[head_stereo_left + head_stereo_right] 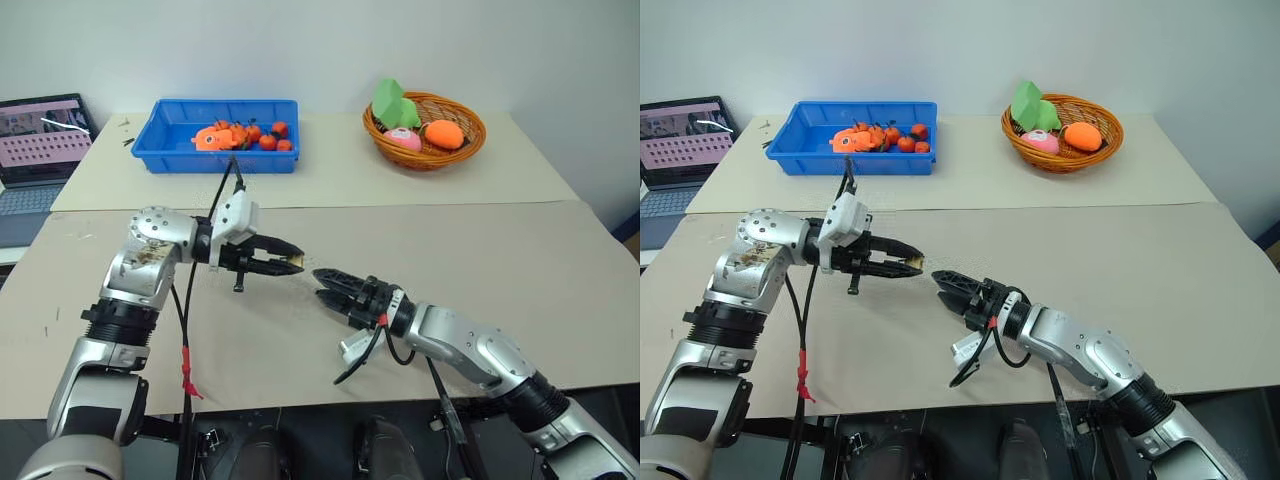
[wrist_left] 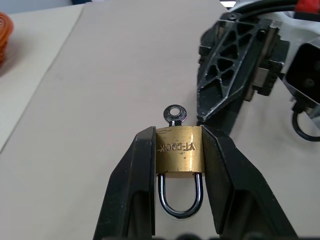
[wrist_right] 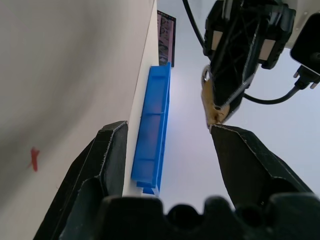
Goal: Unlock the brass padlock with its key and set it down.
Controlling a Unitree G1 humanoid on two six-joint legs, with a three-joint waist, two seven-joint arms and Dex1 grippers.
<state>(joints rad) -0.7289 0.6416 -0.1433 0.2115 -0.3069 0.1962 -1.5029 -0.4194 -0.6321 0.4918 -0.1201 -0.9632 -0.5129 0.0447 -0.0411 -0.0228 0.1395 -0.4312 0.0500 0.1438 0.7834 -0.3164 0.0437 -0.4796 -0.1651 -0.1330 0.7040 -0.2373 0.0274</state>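
While your left end effector (image 2: 180,165) clamps the brass padlock (image 2: 180,151) by the two sides of its body, the silvery shackle (image 2: 180,196) lies back between the fingers and the key (image 2: 174,114) sticks out of the body's far end, its round bow towards your right end effector (image 1: 322,280). That right one stands with its fingers spread wide and nothing between them; in its wrist view one fingertip (image 3: 220,131) sits just beside the padlock's end, though whether it touches you cannot tell. Both hover above the bench (image 1: 480,260), tips nearly meeting. Farther back you have a blue tray (image 1: 170,150) of small orange things, a wicker basket (image 1: 425,160) of toy food, and a laptop (image 1: 40,140) at the left edge.
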